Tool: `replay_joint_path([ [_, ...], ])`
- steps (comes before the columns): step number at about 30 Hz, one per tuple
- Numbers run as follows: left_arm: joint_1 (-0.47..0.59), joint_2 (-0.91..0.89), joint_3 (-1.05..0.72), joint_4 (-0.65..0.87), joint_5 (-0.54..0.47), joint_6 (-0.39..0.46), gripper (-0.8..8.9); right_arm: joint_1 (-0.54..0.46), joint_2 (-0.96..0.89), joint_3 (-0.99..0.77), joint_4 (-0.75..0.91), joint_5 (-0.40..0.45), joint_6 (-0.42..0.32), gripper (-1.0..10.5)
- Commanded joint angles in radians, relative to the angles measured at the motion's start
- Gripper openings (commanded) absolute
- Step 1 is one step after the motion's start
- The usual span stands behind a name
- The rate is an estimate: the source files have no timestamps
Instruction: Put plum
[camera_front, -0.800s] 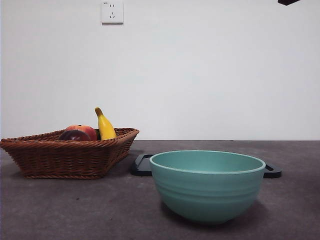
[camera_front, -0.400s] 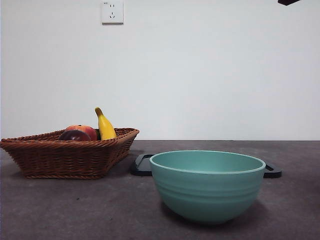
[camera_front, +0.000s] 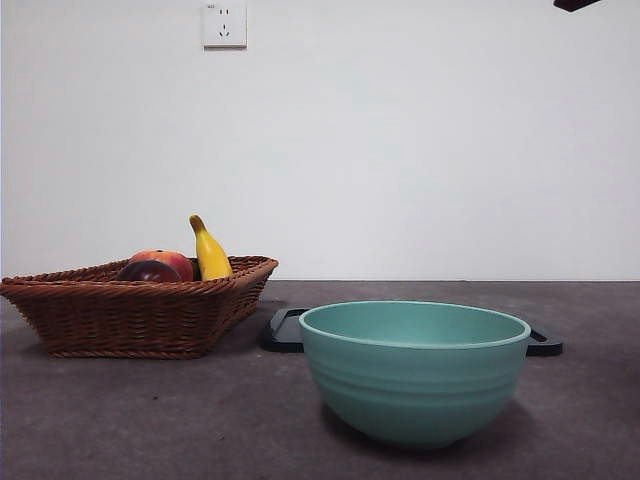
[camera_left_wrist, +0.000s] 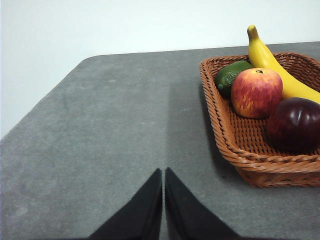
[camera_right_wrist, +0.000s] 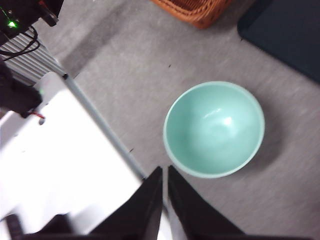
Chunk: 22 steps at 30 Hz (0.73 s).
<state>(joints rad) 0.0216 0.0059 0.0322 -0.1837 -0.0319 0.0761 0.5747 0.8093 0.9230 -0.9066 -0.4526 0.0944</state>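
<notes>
The plum (camera_left_wrist: 295, 123) is dark maroon and glossy and lies in a brown wicker basket (camera_left_wrist: 235, 145); in the front view only its top (camera_front: 148, 271) shows above the basket's rim (camera_front: 120, 315) at the left. My left gripper (camera_left_wrist: 163, 172) is shut, low over the bare table beside the basket, well apart from the plum. My right gripper (camera_right_wrist: 165, 171) is shut, high above the table, near the rim of an empty teal bowl (camera_right_wrist: 214, 128). In the front view that bowl (camera_front: 415, 370) stands near and large at centre right.
The basket also holds a red-orange apple (camera_left_wrist: 256, 92), a yellow banana (camera_left_wrist: 272, 65) and a green fruit (camera_left_wrist: 231, 76). A flat black tray (camera_front: 285, 330) lies behind the bowl. One arm's black tip (camera_front: 575, 4) shows at the top right corner. The table's edge (camera_right_wrist: 102, 130) runs close under the right gripper.
</notes>
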Motion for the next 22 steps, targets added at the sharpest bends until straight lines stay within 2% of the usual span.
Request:
replay_joint_path([
  [1, 0.002, -0.001, -0.020, -0.006, -0.005, -0.010, 0.07, -0.032, -0.023, -0.001, 0.085, 0.033, -0.120, 0.1],
  [6, 0.002, -0.001, -0.020, -0.006, -0.005, -0.010, 0.07, -0.194, -0.114, -0.089, 0.328, 0.033, -0.138, 0.1],
  [13, 0.002, -0.001, -0.020, -0.006, -0.005, -0.010, 0.07, -0.446, -0.293, -0.294, 0.575, 0.036, -0.140, 0.1],
  [17, 0.002, -0.001, -0.020, -0.006, -0.005, -0.010, 0.07, -0.521, -0.407, -0.438, 0.705, 0.066, -0.140, 0.1],
  [22, 0.002, -0.001, -0.020, -0.006, -0.005, -0.010, 0.07, -0.553, -0.546, -0.602, 0.819, 0.150, -0.140, 0.1],
])
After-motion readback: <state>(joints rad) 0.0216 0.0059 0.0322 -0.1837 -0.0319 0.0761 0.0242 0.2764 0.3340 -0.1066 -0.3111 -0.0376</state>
